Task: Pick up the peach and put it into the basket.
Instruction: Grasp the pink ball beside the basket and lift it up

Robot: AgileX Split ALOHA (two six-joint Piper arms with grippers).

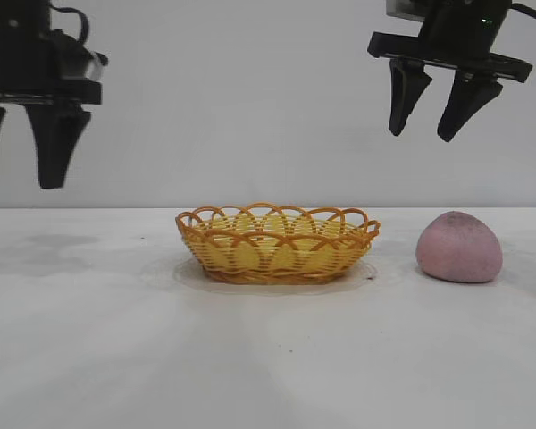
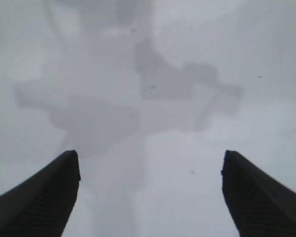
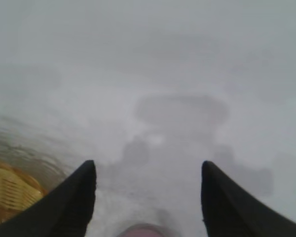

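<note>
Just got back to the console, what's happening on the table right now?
Nothing is held yet. The peach sits on the table, off to the right of the basket and apart from it. The right tool hangs open high above the table, a little left of directly over the peach. The left tool hangs open at the far left, with only bare table under it. The basket is empty.
</note>
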